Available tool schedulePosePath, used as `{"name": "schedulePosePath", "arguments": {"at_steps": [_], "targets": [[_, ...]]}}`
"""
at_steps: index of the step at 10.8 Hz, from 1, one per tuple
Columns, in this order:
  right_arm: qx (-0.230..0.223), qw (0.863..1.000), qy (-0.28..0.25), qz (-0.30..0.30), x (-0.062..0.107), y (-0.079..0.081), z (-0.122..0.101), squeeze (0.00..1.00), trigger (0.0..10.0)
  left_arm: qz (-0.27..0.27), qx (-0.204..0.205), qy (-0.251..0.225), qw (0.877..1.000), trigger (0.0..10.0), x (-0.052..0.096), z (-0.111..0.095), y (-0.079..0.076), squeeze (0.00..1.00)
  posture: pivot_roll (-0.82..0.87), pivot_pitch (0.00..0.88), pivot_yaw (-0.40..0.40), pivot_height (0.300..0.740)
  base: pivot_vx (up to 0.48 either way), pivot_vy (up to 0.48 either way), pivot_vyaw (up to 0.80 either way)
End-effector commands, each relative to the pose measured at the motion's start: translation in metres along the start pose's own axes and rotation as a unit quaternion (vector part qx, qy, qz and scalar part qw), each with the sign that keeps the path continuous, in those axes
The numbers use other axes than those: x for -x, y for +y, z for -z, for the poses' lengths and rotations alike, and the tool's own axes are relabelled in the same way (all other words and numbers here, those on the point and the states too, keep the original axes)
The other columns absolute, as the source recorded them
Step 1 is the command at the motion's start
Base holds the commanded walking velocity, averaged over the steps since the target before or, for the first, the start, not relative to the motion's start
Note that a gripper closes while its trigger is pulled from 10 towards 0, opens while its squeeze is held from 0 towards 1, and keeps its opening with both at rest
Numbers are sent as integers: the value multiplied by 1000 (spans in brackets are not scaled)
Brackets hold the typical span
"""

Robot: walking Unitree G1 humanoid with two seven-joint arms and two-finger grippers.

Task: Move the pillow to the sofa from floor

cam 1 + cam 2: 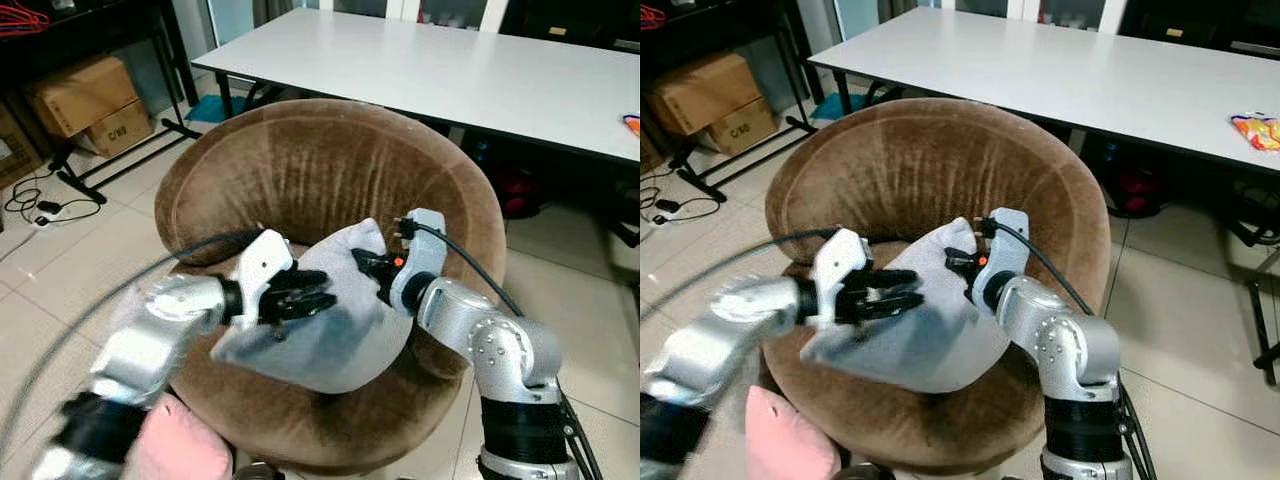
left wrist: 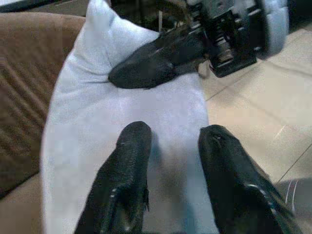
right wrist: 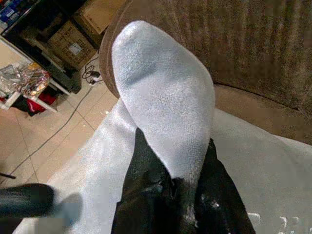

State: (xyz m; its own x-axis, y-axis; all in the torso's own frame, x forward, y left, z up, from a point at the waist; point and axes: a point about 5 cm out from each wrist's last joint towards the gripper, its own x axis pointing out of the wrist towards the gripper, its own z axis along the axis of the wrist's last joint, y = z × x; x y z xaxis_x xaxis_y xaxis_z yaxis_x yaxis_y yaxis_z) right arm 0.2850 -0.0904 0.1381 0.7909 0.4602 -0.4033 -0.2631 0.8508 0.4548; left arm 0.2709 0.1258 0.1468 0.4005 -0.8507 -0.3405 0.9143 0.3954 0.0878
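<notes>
Round brown sofa [image 1: 330, 170] beside a white table [image 1: 480, 70]. Pale grey pillow [image 1: 340, 330] lying on its seat, between 2 grippers. Right gripper [image 3: 168, 195] pinching a raised pillow corner. Left gripper [image 2: 170, 170] over the pillow's middle, fingers [image 2: 124, 180] spread. Pink cushion [image 1: 180, 445] on the floor.

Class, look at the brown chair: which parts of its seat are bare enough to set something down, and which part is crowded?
Bare seat shows along the front of the brown chair, below the white pillow, and a strip by the backrest. The middle is crowded: the left gripper lies over the pillow, and the right gripper pinches its corner.
</notes>
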Motion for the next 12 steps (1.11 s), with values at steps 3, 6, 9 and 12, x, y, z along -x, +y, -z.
{"name": "schedulePosePath", "arguments": {"at_steps": [3,6,9,12], "targets": [[12,1000,-7,-6,-6,3,-8,0,10000,-51,-27,97,994,10000,13,9,-5,1000,-11,0,34,740,0,0,0],[15,1000,-7,-6,-4,0,-10,0,10000,-77,2,127,989,10000,17,14,-17,1000,-17,0,34,740,0,0,0],[15,1000,-6,-4,-4,-1,-9,0,10000,-166,-27,142,975,10000,24,9,-1,482,-17,0,34,740,0,0,0],[17,1000,-5,-6,-4,0,-8,0,10000,-140,47,169,974,10000,21,31,-12,0,-13,0,33,740,0,0,0]]}}
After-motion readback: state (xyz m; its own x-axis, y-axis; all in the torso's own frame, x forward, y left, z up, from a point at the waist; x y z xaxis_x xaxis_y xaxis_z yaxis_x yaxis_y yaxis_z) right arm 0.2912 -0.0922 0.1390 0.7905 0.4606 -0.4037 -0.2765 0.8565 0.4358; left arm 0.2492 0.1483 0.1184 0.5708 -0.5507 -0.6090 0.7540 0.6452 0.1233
